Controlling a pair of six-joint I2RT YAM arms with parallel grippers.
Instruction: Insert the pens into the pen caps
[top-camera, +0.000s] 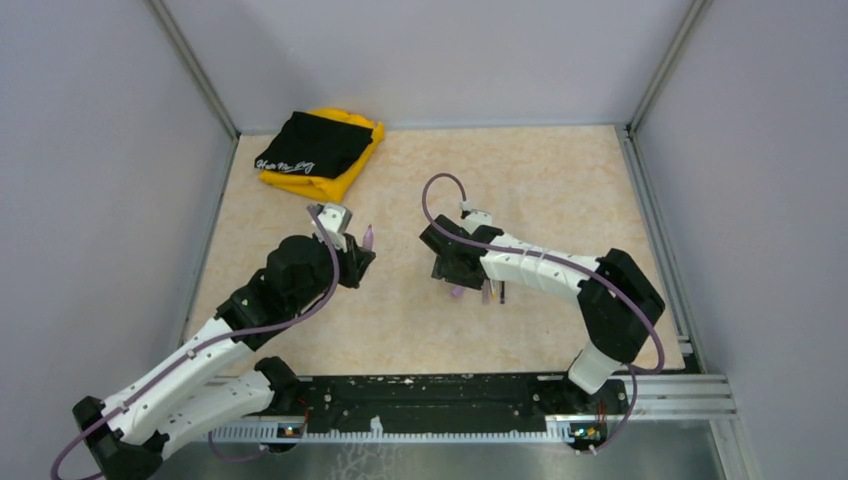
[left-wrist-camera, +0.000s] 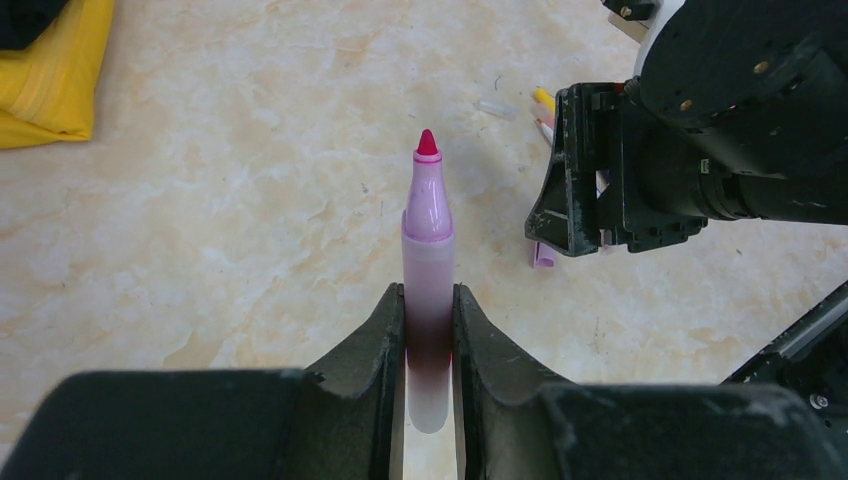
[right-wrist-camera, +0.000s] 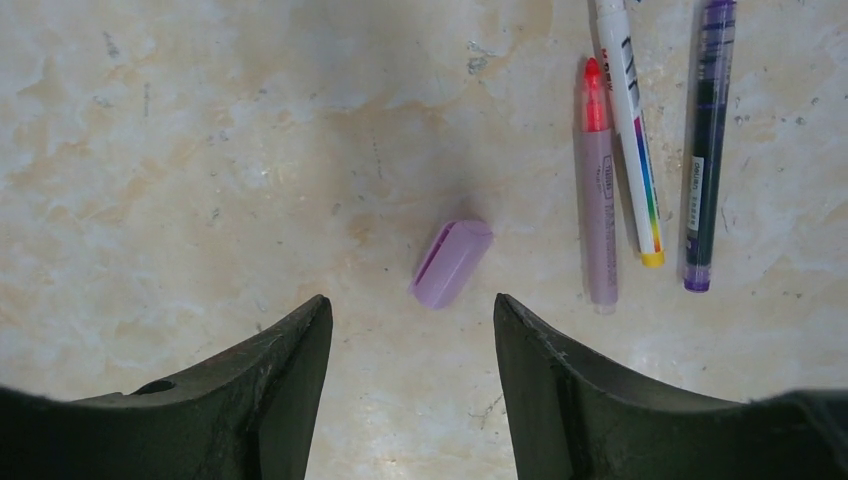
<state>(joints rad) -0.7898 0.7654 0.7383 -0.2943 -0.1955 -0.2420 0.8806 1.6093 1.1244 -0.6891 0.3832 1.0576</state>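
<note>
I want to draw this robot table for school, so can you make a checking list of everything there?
Surface: beige marbled table, faint scuffs.
Job's things: lilac-pink pen uncapped, in left gripper; lilac cap lying below right gripper, untouched; orange-tipped pen, white pen, dark pen side by side beside it.
Clutter: black cloth on yellow cloth, far left corner.
Grippers: left shut on the pen; right open.
Cables: lilac cables loop along both arms.
Surroundings: plain grey walls; black rail at near edge.
</note>
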